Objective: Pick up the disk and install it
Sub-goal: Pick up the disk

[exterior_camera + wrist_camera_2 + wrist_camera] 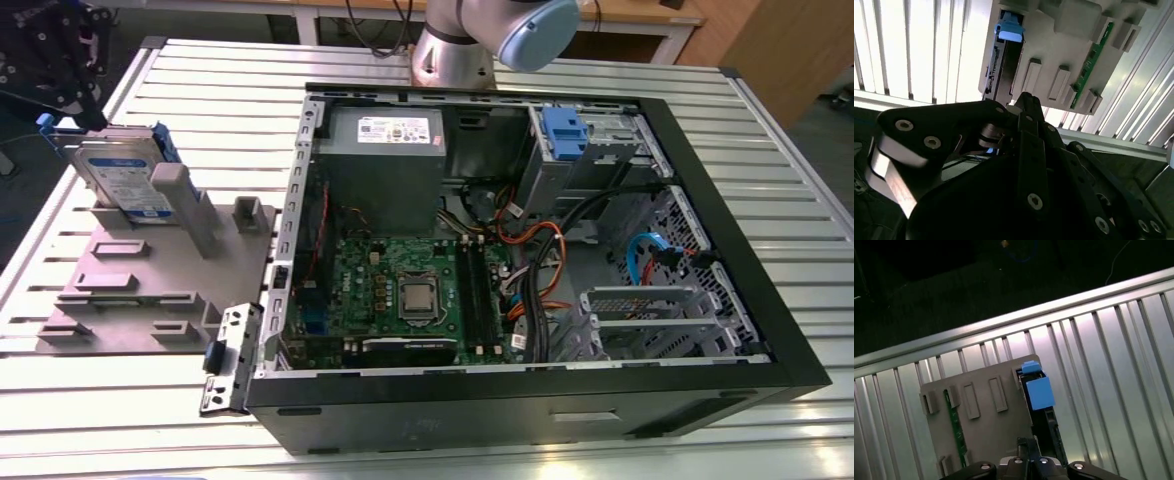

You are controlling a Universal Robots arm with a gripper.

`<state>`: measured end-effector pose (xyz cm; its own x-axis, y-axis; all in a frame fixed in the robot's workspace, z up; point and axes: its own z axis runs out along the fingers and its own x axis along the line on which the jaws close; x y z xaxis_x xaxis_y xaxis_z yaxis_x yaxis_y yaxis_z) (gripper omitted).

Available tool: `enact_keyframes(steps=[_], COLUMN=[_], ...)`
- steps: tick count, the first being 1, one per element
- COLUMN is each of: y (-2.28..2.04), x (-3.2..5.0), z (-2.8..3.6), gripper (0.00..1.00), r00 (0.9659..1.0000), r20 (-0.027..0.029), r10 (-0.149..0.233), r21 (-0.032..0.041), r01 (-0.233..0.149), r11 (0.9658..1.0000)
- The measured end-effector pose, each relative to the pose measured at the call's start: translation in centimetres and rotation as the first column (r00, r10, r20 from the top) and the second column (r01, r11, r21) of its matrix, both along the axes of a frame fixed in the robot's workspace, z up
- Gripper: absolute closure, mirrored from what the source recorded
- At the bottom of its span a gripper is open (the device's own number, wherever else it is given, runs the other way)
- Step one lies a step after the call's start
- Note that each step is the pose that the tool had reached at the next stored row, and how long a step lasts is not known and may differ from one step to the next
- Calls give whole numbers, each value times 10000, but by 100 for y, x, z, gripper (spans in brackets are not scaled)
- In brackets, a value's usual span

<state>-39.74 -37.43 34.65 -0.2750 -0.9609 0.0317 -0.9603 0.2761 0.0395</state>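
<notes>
The stiff, shock-sensitive disk (118, 172) stood edgewise just ahead of the gripper (1024, 99) jaws, which were shut; a grasp across its flat faces was judged best

Slatted metal table (120, 420), ribs running across the exterior view, strong glare on the slats in both wrist views. Dark floor (929, 295) past the table edge in the first wrist view. Wooden desk (641, 14) behind the table, cables (380, 25) hanging below it. Wood panel (781, 50) at the exterior view's far right.
</notes>
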Motion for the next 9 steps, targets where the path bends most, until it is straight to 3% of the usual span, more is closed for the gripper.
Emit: enact_keyframes(steps=[3, 4, 9], y=[0, 1, 17], x=[0, 0, 0], z=[-2, -2, -31], gripper=[89, 89, 89], r00=[9998, 9996, 9987], r20=[5, 5, 16], r10=[221, 268, 515], r21=[204, 233, 237], r01=[-221, -268, -515], r11=[9995, 9994, 9984])
